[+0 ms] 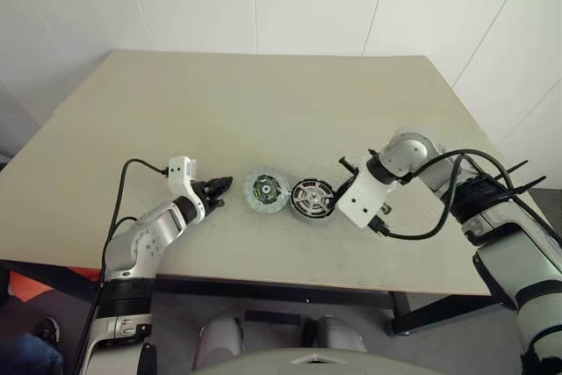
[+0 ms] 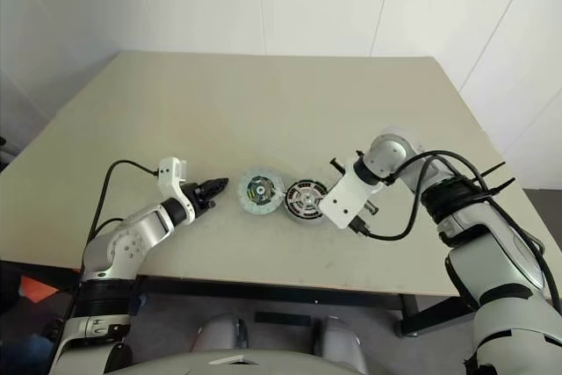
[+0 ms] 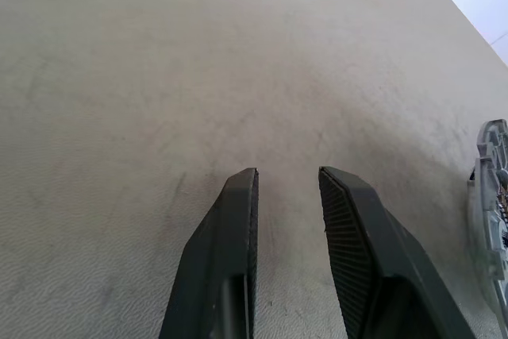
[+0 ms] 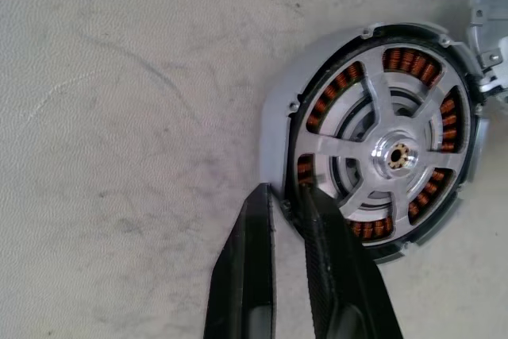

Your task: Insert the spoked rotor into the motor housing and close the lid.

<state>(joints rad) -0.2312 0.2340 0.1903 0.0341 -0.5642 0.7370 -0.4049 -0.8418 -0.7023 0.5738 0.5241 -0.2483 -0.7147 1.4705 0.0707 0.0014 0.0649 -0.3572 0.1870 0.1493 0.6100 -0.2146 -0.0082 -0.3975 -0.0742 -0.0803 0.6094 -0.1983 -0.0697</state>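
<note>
Your right gripper (image 4: 287,206) is pinched onto the housing (image 4: 278,129) rim, one finger outside and one over the edge. The rotor (image 4: 393,156) sits inside the housing, near the table's (image 1: 263,103) front edge. Just beside it lies the lid (image 1: 266,191). Your left gripper (image 1: 218,191) rests partly open and empty near the lid.

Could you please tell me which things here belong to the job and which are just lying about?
Belong to the job:
- flat grey spoked rotor
- dark-rimmed motor housing with copper windings
- pale round cover with a green board, probably the lid

Just there:
- beige table
- black cable on the right arm
</note>
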